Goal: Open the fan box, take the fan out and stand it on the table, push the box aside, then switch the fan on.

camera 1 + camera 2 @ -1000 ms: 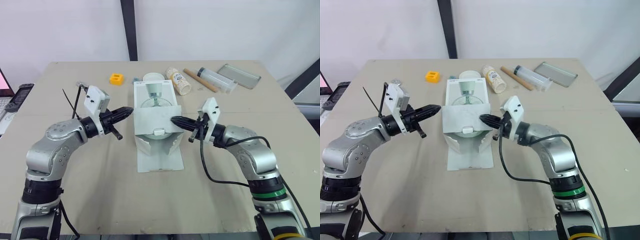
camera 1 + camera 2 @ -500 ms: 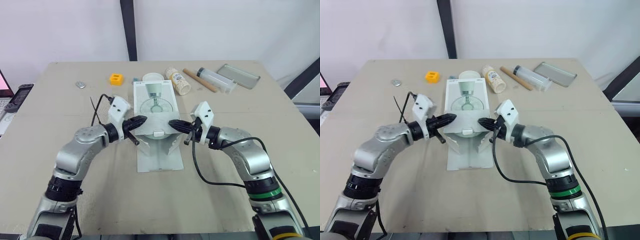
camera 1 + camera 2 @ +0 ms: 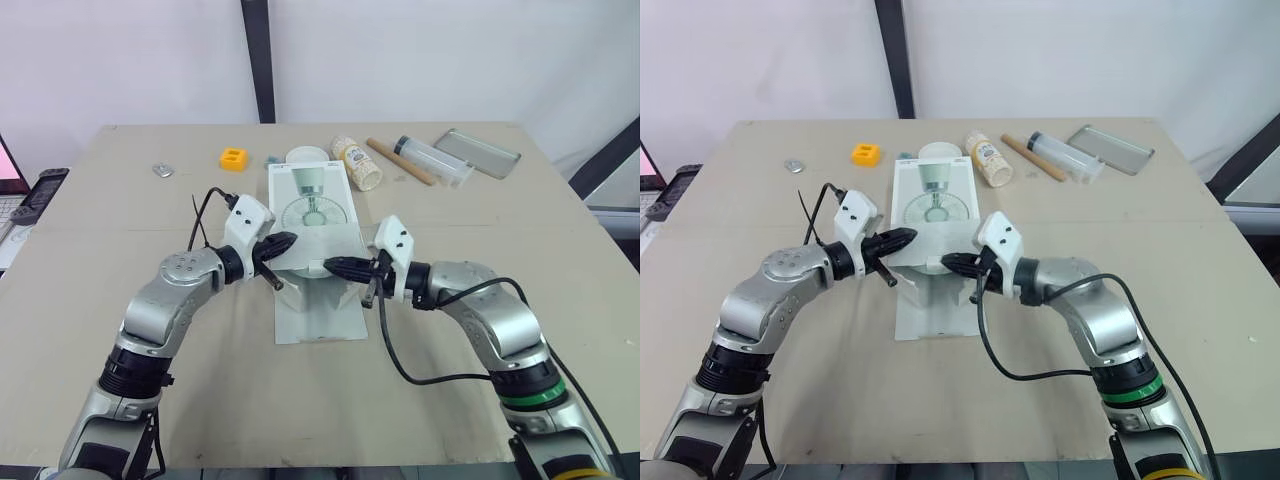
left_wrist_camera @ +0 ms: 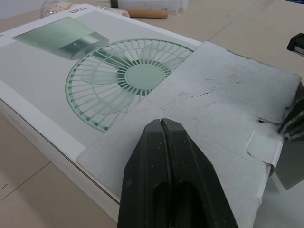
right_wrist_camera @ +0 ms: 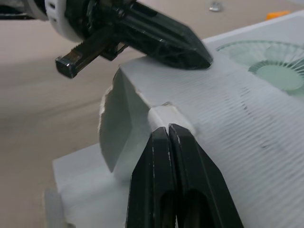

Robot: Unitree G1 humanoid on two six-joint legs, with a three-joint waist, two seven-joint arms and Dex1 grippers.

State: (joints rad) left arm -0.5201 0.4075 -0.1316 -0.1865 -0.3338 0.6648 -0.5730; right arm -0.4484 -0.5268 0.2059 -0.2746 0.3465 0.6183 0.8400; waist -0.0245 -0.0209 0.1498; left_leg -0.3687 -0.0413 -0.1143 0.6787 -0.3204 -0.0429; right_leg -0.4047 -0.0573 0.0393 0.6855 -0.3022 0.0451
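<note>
- Lying flat on the table (image 3: 260, 400), fan box (image 3: 312, 200): white carton with a pale green fan printed on its top face. It sits between the two claws and stretches away beyond their tips.
- Upper flap (image 3: 318, 248): at the box end nearest the claws, folded over the printed top with its bare corrugated inner face up. A small tuck tab (image 5: 164, 114) sits at its edge.
- Lower flap (image 3: 320, 320): white panel flat on the table, below both claws.
- Left claw (image 3: 288, 241): fingers pressed together, holding nothing. Its tip rests on the upper flap near the corner on its own side.
- Right claw (image 3: 328, 265): fingers pressed together, nothing between them. Its tip is at the tuck tab; whether it touches cannot be told.
- Both claws: tips near each other, pointing inward from opposite sides of the flap.
- Orange block (image 3: 232, 157): beyond the left claw, near the box's far end, apart from it.
- Small metal piece (image 3: 162, 170): beyond the left claw, further out to its outer side.
- White round container (image 3: 306, 155): just behind the box's far end.
- Jar (image 3: 357, 162): on its side, beyond the right claw, just beside the box's far corner.
- Wooden stick (image 3: 400, 160), clear tube (image 3: 432, 158), metal tray (image 3: 484, 151): well beyond the right claw, side by side.
- Dark handset (image 3: 38, 190): well outside the left claw, past the table's edge.
</note>
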